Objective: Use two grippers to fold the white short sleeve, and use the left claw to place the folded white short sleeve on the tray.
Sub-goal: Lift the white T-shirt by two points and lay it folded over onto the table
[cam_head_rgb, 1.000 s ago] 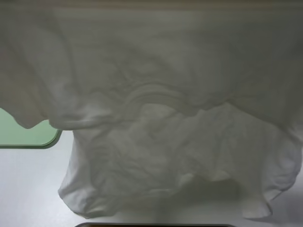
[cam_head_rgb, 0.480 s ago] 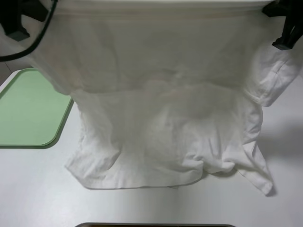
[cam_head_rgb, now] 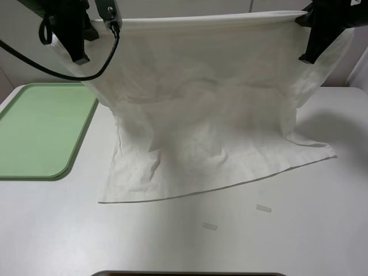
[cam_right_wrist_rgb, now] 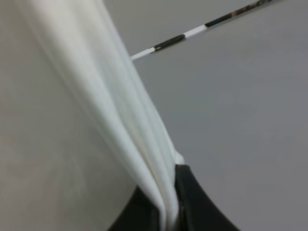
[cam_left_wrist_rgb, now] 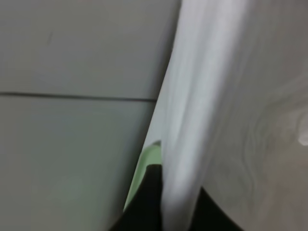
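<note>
Two top corners of white short sleeve (cam_head_rgb: pixel 207 109) pinched tight: left claw (cam_head_rgb: pixel 77 53) on one, right gripper (cam_head_rgb: pixel 310 49) on other. Shirt has swung back off the camera and now hangs stretched, lower half lying on table (cam_head_rgb: pixel 172 247) beside tray (cam_head_rgb: pixel 34 132). Fold-over probably next.

My high camera looks down over the worktop (cam_head_rgb: pixel 172 241) from the front. My wrist cameras peer closely along my left tool (cam_left_wrist_rgb: pixel 180 214) and right tool (cam_right_wrist_rgb: pixel 166 214); all share the white short sleeve (cam_head_rgb: pixel 201 115).

white short sleeve (cam_head_rgb: pixel 201 109) of soft wrinkled matt cloth, tray (cam_head_rgb: pixel 34 132) of smooth plastic, smooth table (cam_head_rgb: pixel 57 230)
</note>
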Action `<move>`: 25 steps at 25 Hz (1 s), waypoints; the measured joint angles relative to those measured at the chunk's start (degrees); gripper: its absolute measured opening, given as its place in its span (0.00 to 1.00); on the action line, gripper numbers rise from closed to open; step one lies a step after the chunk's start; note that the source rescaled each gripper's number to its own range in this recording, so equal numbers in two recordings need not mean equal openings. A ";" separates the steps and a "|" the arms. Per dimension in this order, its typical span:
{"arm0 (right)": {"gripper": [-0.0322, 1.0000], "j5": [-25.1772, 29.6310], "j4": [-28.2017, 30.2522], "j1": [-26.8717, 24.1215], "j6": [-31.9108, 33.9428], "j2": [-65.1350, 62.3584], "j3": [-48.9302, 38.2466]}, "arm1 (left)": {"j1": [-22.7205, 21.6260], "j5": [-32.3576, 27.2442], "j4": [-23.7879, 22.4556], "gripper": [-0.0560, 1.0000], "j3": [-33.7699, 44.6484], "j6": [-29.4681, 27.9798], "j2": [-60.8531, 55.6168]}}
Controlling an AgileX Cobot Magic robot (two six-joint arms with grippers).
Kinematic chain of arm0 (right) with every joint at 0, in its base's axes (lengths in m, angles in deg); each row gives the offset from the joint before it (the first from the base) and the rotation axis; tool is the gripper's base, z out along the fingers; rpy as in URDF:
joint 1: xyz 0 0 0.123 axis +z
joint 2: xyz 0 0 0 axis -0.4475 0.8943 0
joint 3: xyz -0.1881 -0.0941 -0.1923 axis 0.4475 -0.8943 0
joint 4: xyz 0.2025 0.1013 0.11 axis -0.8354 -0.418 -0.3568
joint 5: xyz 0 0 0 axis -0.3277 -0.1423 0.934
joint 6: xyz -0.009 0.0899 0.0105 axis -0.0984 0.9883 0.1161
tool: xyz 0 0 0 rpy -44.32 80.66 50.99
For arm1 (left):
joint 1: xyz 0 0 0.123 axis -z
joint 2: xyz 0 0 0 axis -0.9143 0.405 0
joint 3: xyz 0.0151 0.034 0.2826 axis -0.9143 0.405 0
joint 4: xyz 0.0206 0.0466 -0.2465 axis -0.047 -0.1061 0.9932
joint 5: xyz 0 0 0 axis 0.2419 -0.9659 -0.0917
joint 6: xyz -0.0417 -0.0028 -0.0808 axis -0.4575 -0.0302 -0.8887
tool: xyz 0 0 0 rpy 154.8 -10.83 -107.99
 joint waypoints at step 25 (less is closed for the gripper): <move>0.03 -13.70 3.63 -3.69 -0.23 13.80 -6.16 | -0.94 8.07 3.26 0.05 9.33 -9.51 11.27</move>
